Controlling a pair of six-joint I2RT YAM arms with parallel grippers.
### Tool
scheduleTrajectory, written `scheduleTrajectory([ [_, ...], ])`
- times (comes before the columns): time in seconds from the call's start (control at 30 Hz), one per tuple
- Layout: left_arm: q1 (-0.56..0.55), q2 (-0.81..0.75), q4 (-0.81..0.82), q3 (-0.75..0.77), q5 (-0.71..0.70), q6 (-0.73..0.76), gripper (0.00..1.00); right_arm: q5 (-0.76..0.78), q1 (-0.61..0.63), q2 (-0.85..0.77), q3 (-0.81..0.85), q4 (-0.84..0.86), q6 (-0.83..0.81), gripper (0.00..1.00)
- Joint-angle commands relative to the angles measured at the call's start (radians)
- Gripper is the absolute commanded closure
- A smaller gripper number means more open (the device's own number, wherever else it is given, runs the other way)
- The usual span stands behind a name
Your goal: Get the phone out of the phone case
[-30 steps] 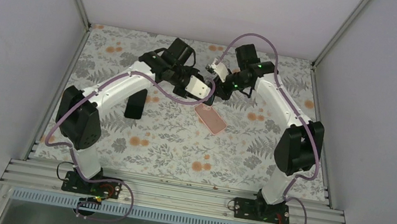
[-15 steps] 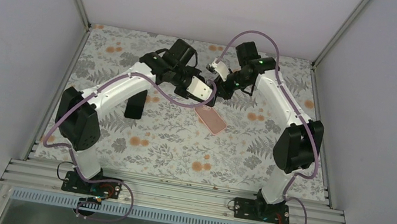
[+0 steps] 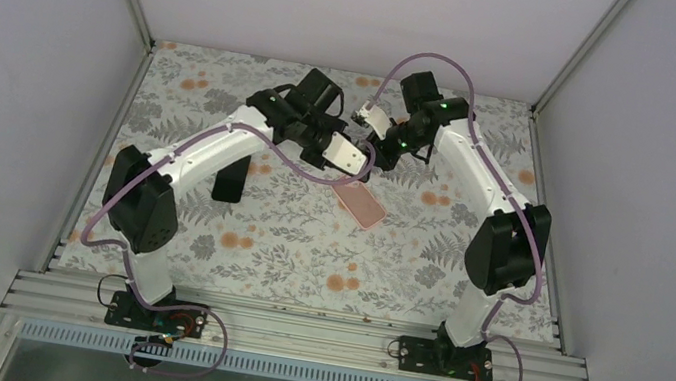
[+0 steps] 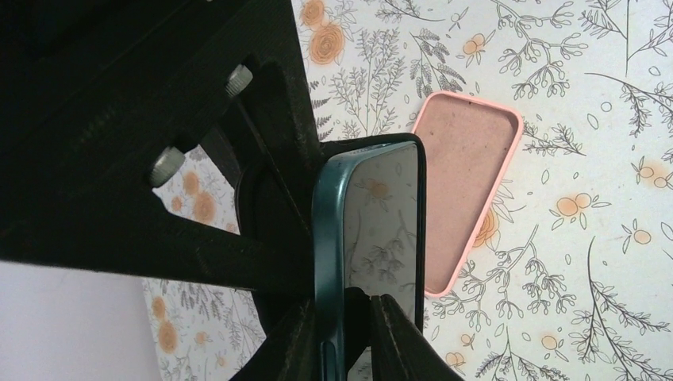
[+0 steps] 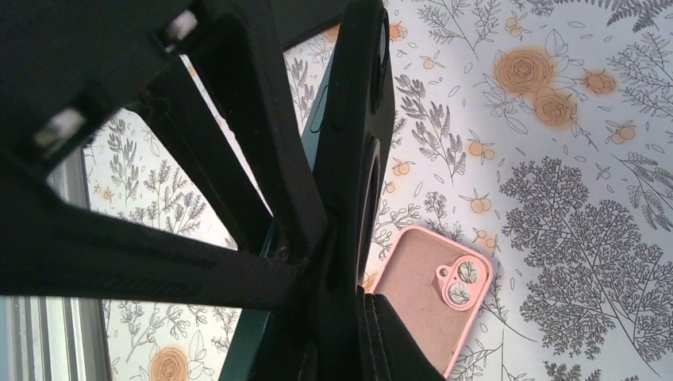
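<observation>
Top external view: a dark slab point(image 3: 232, 178) sits left on the floral counter point(image 3: 305, 246). Mid-air, the left claw point(image 4: 345, 305) flanks a glossy teal phone point(image 4: 381, 222), grip unclear; the right claw point(image 5: 345, 317) is clamped on its matte black case point(image 5: 361, 95). Only the right wrist shows the camera cutout in the rounded pink case point(image 5: 413, 294).

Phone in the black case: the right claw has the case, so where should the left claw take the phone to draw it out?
Grip the phone by its teal long edge, which stands clear of the black case; the rim holds the far edge. Bring the left claw in from that open side, pinching screen and back, then probably peel away from the right claw.
</observation>
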Motion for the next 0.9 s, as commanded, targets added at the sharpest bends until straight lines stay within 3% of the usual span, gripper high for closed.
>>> scheduleTrajectory([
  [0.0, 0.0, 0.115, -0.14, -0.07, -0.155, 0.012, 0.82, -0.384, 0.041, -0.102, 0.081, 0.08, 0.018, 0.96],
  [0.13, -0.014, 0.126, -0.138, -0.059, -0.155, -0.005, 0.82, -0.405, 0.042, -0.092, 0.091, 0.077, 0.027, 0.97],
  [0.23, -0.026, 0.13, -0.135, -0.051, -0.147, -0.011, 0.73, -0.425, 0.04, -0.085, 0.094, 0.075, 0.03, 0.97],
  [0.33, -0.034, 0.142, -0.131, -0.046, -0.153, -0.015, 0.71, -0.457, 0.041, -0.078, 0.11, 0.052, 0.022, 0.97],
  [0.63, -0.049, 0.205, -0.195, 0.013, -0.158, -0.026, 0.78, -0.474, 0.043, -0.09, 0.117, 0.035, 0.008, 0.97],
  [0.87, -0.073, 0.203, -0.219, -0.031, -0.175, 0.004, 0.79, -0.458, 0.041, -0.102, 0.129, 0.041, 0.012, 0.97],
])
